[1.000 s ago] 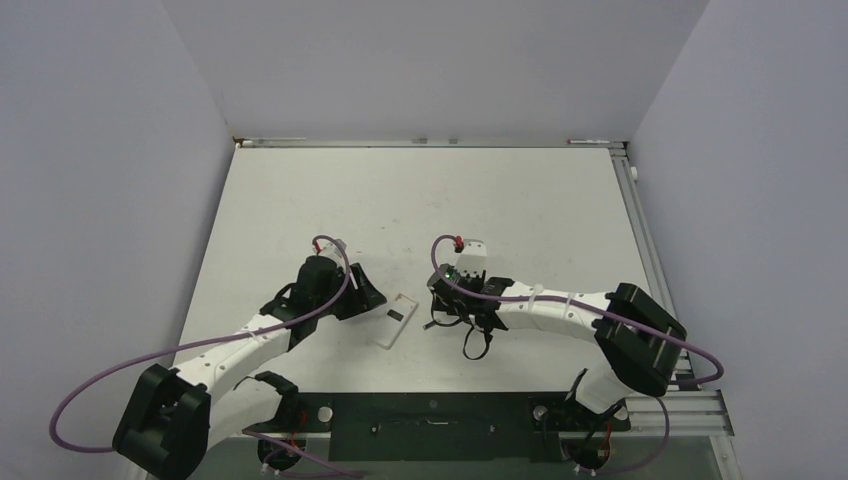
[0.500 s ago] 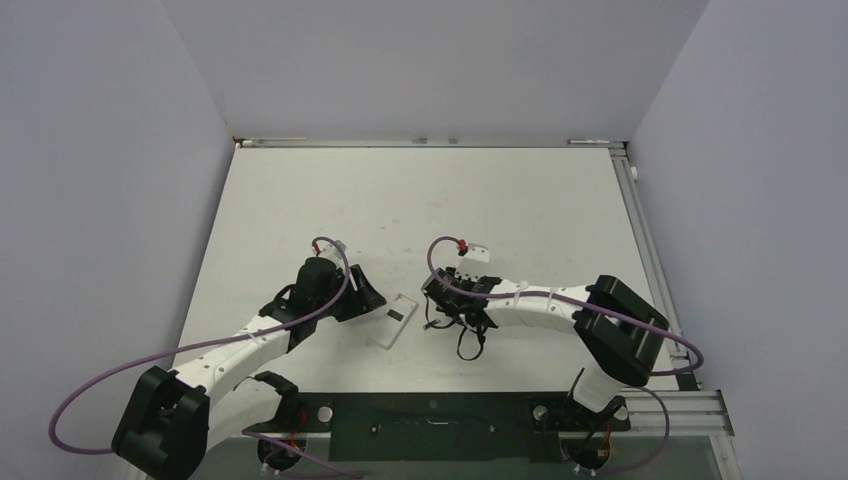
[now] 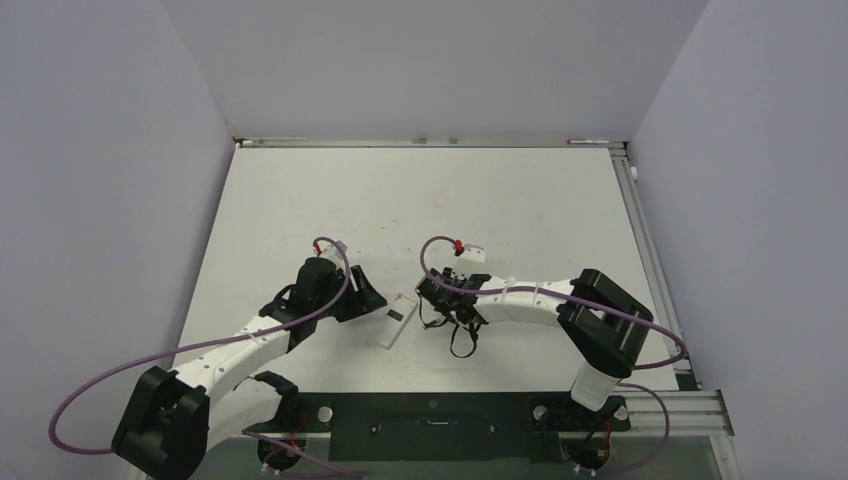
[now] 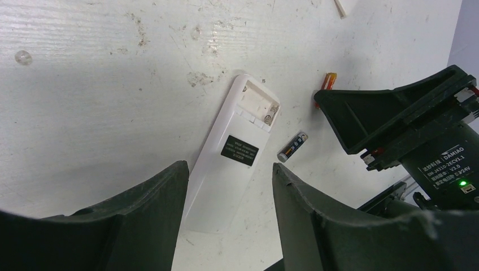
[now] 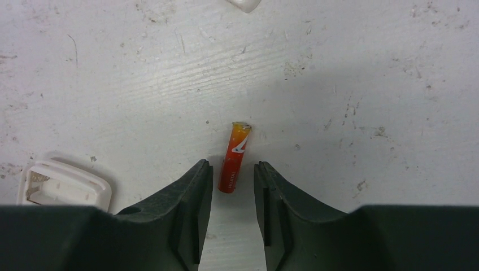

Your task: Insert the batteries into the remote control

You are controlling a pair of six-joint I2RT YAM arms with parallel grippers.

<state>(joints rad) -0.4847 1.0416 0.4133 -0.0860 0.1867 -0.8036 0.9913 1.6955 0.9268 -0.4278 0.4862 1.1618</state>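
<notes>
Scuffed white table [image 3: 500, 200]: remote control [image 4: 223, 169] back-up, reddish battery [image 5: 234, 158], dark battery [image 4: 292, 146].

White arm links [image 3: 250, 335] with black joints, trailing purple cables [image 3: 120, 366] (a green LED [image 4: 463, 183] glows).

Remote control [image 4: 223, 175]: white, flat on the surface [image 4: 85, 68], plain back up, dark label near the middle, battery recess open at one end
Dark battery [image 4: 292, 147]: pale end, lying flat just beside the open recess, not touching
Reddish battery [image 5: 234, 157]: orange-red, lying flat on the surface
</notes>
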